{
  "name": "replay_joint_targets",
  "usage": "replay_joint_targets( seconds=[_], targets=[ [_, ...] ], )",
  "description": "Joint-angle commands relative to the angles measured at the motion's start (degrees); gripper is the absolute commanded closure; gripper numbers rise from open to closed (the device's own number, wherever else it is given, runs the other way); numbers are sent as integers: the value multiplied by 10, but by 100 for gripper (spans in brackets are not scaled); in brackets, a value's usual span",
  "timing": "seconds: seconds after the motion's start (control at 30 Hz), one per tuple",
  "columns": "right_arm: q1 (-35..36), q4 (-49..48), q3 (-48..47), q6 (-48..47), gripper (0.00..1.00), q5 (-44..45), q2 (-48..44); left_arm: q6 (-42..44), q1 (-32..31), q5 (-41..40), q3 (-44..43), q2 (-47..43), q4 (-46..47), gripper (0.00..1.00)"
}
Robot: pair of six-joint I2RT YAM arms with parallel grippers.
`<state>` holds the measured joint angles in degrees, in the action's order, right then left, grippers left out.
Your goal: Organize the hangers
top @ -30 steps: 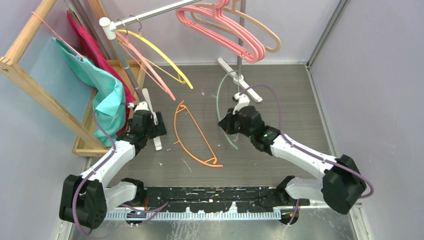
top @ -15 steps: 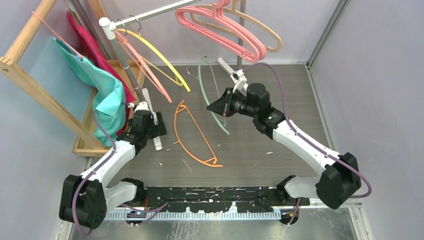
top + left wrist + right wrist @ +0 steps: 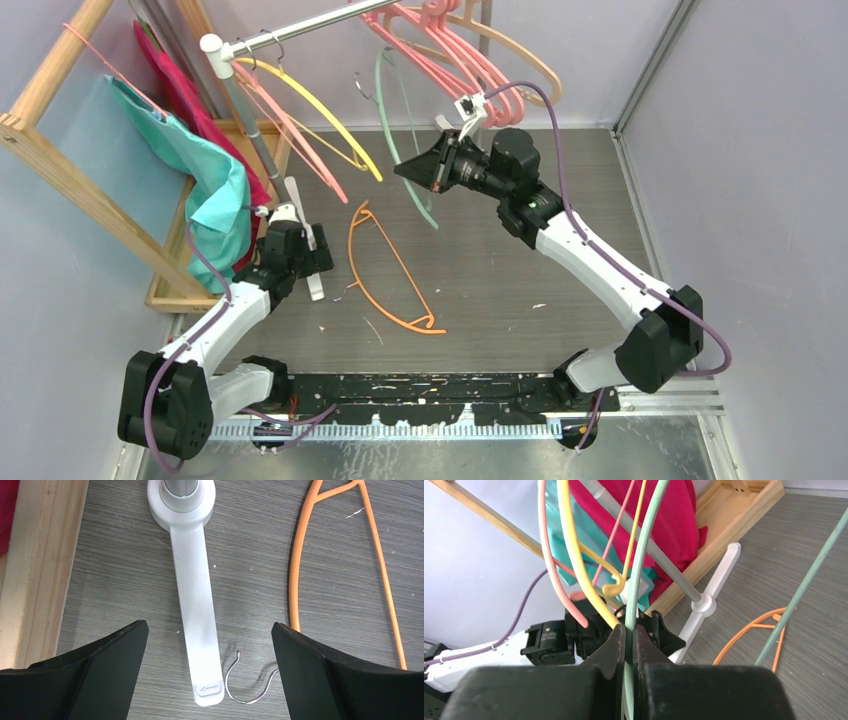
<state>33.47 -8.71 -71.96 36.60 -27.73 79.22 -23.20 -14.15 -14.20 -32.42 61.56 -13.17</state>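
Height matters: the right gripper (image 3: pixel 408 172), clamped on the thin grey-green plastic hanger (image 3: pixel 636 582) at upper centre of the top view, should raise it over the silver metal rail (image 3: pixel 300 28) and settle it there before releasing. The left gripper (image 3: pixel 208 627) sits open and empty, lower left.

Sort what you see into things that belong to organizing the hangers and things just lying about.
Belongs: grey-green hanger in the right gripper; orange hanger on the table; yellow hanger and thin pink hanger on the rail; thick pink hangers; beige hanger.
Lying about: teal cloth; red cloth; wooden frame.
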Motion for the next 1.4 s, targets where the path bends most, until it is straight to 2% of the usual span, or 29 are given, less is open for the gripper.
replay_joint_targets(
  seconds=[0.0, 0.17, 0.57, 1.0, 1.37],
  targets=[
    [9, -90, -75, 26, 99, -20, 19, -1, -1, -7, -2, -11, 9, 2],
    [21, -100, -124, 48, 99, -32, 55, 0, -2, -7, -2, -11, 10, 2],
    [33, -133, -147, 73, 99, -42, 79, 2, -1, -4, -4, -3, 15, 2],
    [54, -127, -297, 83, 99, -38, 199, 2, -2, -4, -4, -5, 16, 2],
    [54, -75, -400, 76, 99, -43, 276, 3, -1, -3, -6, -1, 16, 2]
  ],
)
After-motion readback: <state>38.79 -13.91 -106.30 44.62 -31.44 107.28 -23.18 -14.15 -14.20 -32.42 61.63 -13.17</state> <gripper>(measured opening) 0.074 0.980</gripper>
